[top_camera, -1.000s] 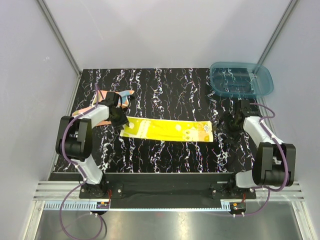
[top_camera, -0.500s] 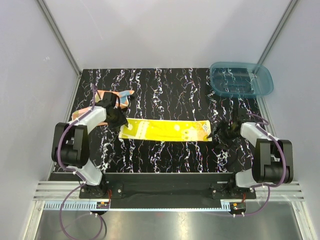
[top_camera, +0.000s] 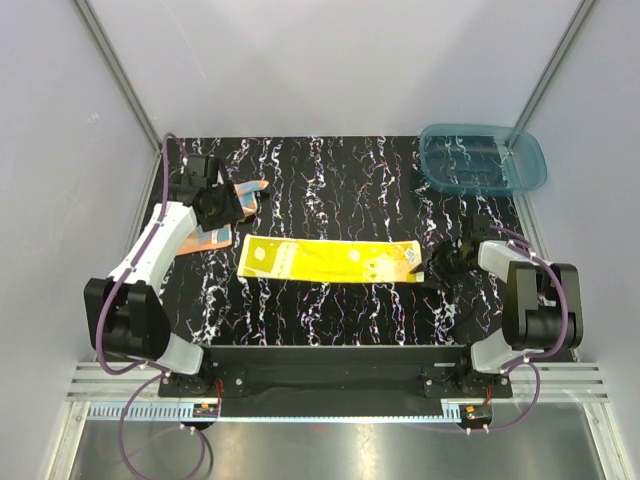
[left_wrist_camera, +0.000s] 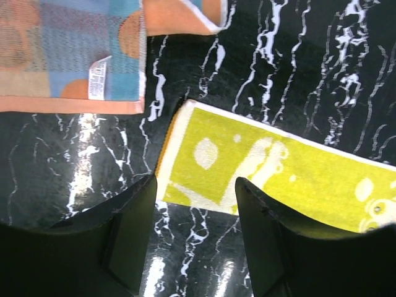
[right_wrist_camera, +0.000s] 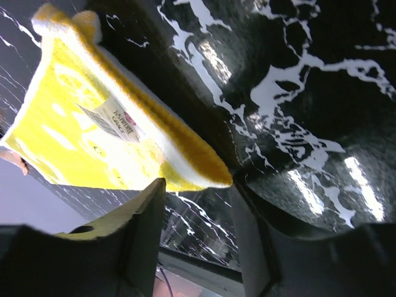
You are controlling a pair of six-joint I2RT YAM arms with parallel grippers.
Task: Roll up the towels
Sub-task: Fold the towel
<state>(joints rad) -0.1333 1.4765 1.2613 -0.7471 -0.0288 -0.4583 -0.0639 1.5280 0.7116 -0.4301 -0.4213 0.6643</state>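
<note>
Yellow towel (top_camera: 330, 260) flat, right corner within the parted right gripper (right_wrist_camera: 198, 189)

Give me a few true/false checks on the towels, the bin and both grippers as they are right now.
1. The yellow towel lies flat and unrolled on the table. True.
2. The orange towel sits in the teal bin. False: it lies on the table at the far left, and no towel shows in the bin.
3. The left gripper is clamped on the yellow towel. False: its fingers stand open and hold nothing.
4. The right gripper is at the yellow towel's right end. True.
5. The two towels overlap. False: bare table shows between them in the left wrist view.
</note>
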